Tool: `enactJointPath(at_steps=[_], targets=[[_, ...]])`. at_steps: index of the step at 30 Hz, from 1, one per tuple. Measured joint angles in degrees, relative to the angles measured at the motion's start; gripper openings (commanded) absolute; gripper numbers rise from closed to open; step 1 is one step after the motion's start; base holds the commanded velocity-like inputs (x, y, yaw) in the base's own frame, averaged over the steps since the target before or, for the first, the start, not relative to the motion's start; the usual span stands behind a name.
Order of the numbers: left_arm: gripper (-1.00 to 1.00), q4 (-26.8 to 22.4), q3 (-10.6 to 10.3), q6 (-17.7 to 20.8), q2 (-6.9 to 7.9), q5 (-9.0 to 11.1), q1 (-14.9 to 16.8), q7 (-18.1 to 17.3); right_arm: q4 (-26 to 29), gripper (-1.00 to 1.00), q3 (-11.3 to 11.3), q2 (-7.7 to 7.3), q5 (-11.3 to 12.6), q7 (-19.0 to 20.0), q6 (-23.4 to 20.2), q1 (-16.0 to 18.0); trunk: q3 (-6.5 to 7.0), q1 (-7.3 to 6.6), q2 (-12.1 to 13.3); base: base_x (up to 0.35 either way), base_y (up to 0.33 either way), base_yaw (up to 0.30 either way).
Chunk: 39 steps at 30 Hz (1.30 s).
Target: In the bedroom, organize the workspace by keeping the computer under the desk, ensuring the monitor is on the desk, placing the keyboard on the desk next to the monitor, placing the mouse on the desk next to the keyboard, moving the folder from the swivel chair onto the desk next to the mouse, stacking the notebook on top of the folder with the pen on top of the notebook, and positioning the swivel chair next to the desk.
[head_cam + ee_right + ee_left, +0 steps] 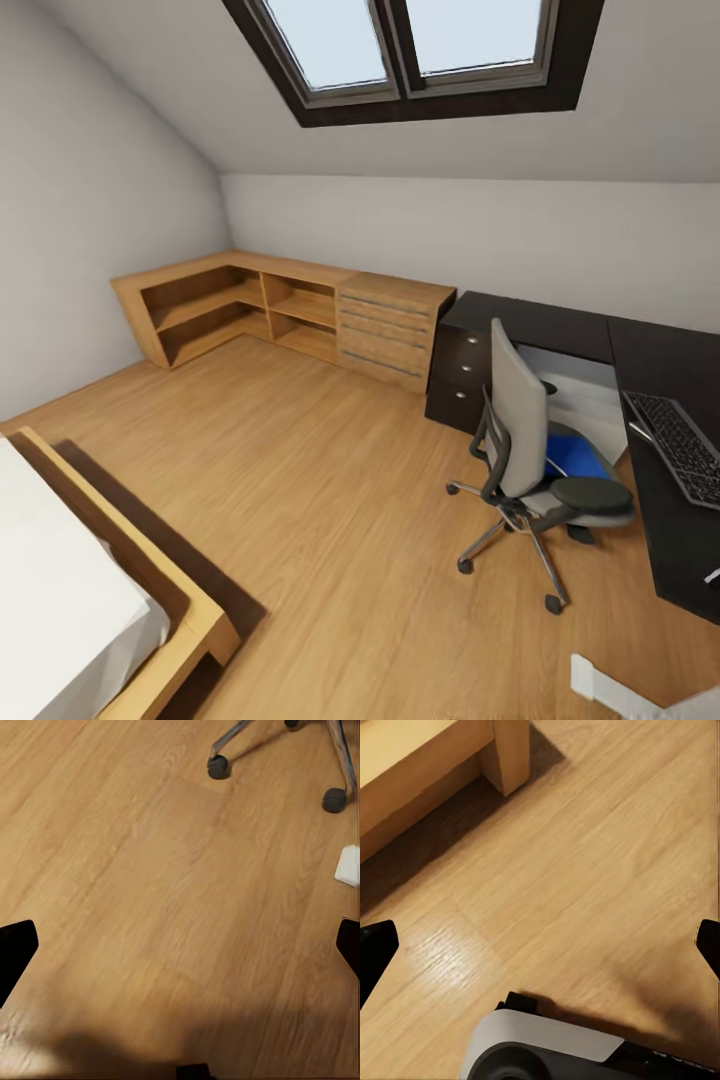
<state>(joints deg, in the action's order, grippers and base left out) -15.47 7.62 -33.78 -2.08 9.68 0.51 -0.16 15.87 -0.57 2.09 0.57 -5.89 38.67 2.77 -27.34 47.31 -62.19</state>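
Both arms hung low with each end effector pointed down at the wood floor (330,520), the left end effector (540,941) and right end effector (180,945) spread wide and holding nothing. The left wrist view showed a bed leg (514,754), while the right wrist view caught the chair's casters (218,767) and a white object (348,865) on the floor. In the head view the chair (525,450) stood just beside the dark tabletop (660,360) with a blue folder (575,460) on its seat and the keyboard (678,445) on the tabletop, all well apart from both end effectors.
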Motion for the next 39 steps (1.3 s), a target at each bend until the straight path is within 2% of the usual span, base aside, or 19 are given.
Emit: enactJointPath(at_steps=[30, 39], targets=[[1.0, 0.0, 0.01, 0.0, 0.0, -0.01, 0.0, 0.0, -0.1, 1.0, -0.05, 0.09, -0.01, 0.0, 0.0, 0.0, 0.0, 0.0, 0.0, 0.0, 0.001, -0.256], [1.0, -0.04, 0.04, -0.02, -0.02, -0.05, 0.0, 0.0, -0.12, 1.0, -0.01, 0.06, 0.0, 0.1, 0.08, 0.0, 0.0, 0.0, 0.0, 0.0, 0.184, -0.264]])
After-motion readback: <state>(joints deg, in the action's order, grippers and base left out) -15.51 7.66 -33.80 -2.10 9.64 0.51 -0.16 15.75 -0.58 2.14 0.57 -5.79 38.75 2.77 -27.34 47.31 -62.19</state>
